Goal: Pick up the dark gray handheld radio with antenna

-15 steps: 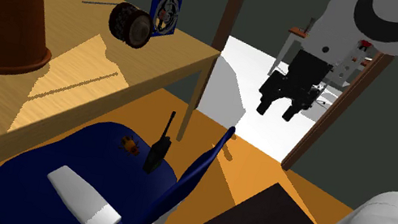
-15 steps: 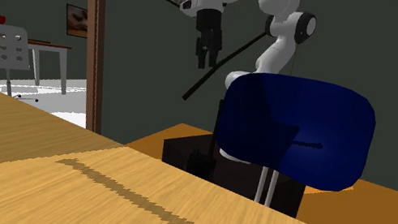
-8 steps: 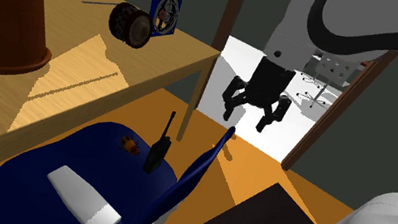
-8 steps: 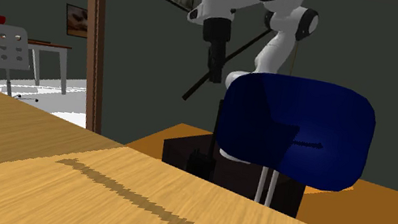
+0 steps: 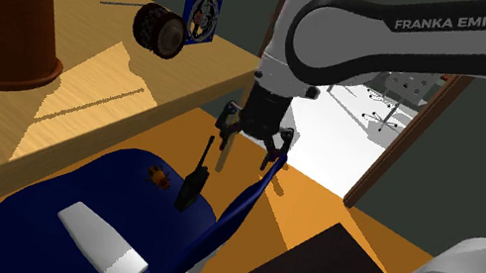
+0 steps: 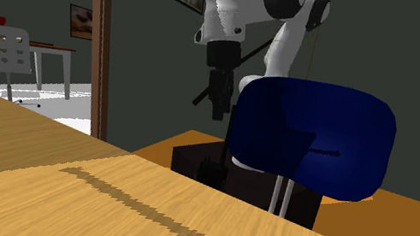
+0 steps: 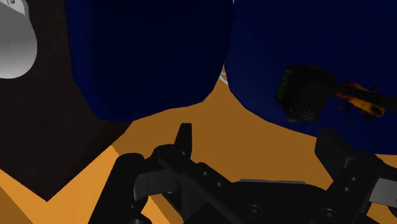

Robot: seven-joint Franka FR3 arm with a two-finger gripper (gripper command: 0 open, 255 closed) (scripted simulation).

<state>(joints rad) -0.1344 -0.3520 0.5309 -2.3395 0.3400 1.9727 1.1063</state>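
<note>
Black two-finger end effector (image 5: 246,157) hangs, jaws apart, at two o'clock of the dark gray antenna-topped radio (image 5: 191,184). Best centred over its body, then lowered.

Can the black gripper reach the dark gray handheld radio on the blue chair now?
Probably yes: the open black gripper hangs above and aside of the upright dark gray radio; nothing covers it, though the blue chair's backrest stands close.
</note>
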